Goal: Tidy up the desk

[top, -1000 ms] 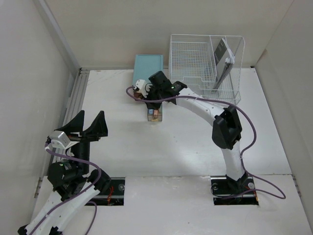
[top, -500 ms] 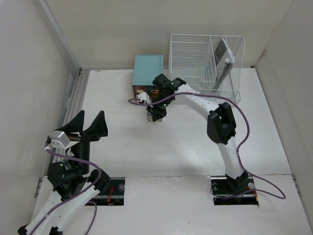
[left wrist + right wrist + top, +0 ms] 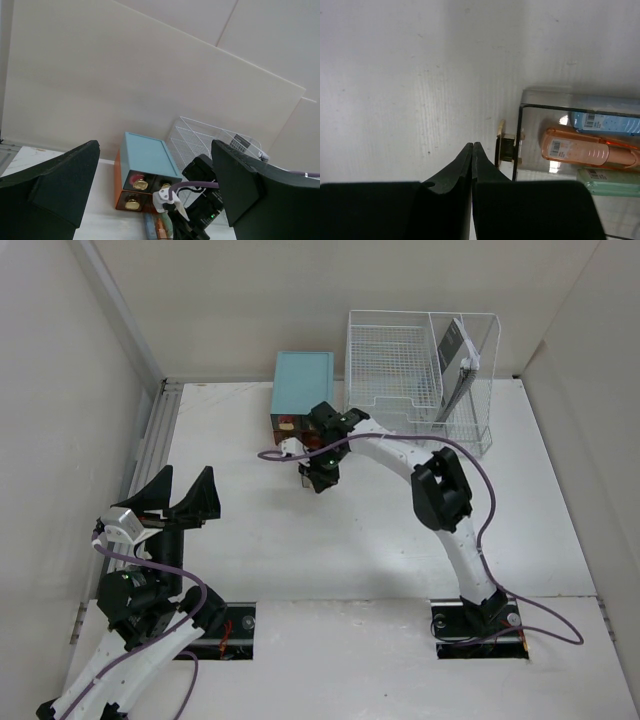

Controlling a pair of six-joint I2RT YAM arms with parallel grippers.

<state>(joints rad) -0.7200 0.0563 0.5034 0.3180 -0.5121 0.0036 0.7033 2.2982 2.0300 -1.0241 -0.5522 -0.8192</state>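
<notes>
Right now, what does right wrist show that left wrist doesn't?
Only right wrist: the right fingers shut with nothing between them, their tips just beside the gold knob of the clear drawer, with an orange tube, blue tube and green tube lying inside.
Only left wrist: the left fingers spread wide, the teal drawer box, the wire rack and the right arm.
Both: the white desk. Left wrist also catches what looks like that same drawer at its bottom edge.
</notes>
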